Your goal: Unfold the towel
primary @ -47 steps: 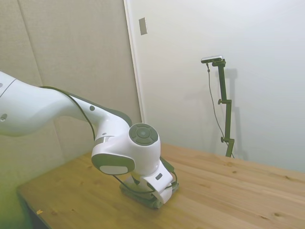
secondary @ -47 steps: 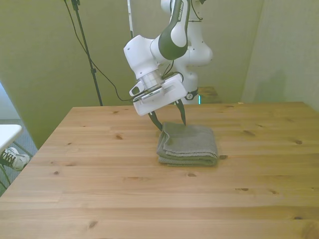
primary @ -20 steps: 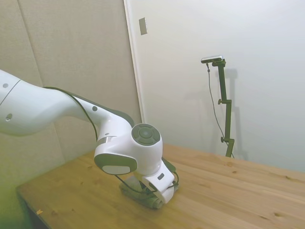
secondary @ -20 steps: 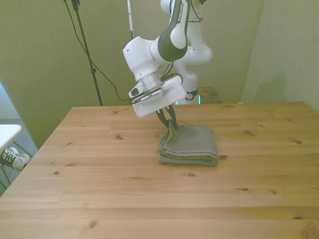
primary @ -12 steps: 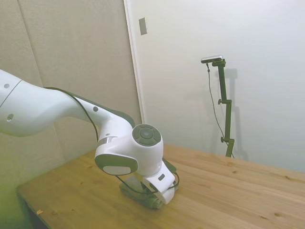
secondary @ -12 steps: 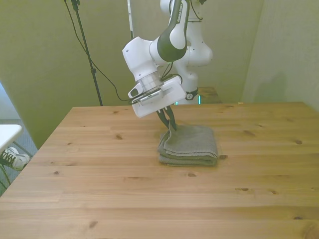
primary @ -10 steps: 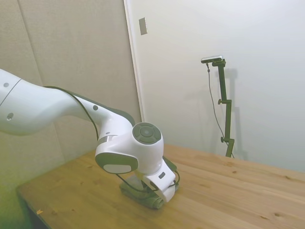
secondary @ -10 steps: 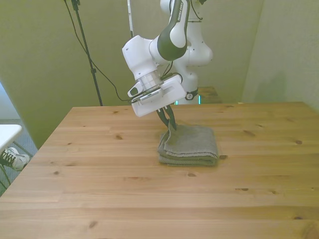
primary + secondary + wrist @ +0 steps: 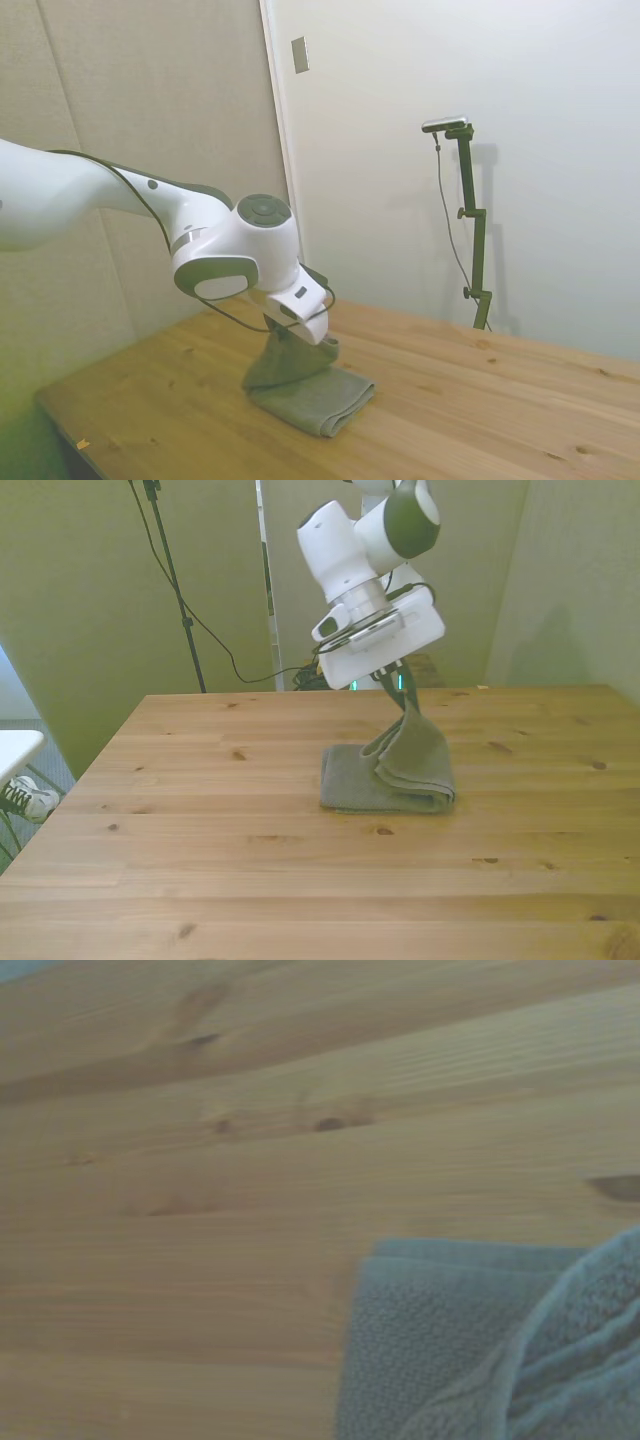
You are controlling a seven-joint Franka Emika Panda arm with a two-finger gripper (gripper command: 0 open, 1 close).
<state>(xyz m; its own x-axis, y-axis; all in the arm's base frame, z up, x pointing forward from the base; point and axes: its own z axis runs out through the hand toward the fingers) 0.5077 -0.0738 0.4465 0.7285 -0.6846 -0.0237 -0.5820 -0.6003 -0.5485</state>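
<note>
Side and front views share the table (image 9: 480, 400); wrist view sits close.

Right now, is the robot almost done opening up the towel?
Not yet. The gripper has pinched the towel by its top layer and lifted it into a peak. The lower layers lie folded on the table. It must still spread the towel flat.

wooden table (image 9: 200, 860) | towel (image 9: 385, 780) lying on it, one layer raised

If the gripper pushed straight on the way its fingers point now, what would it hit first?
The gripper points down, shut on a raised corner of the towel. Going on, it would likely press into the towel's folded layers first, then the table beneath; exact depth is unclear.
</note>
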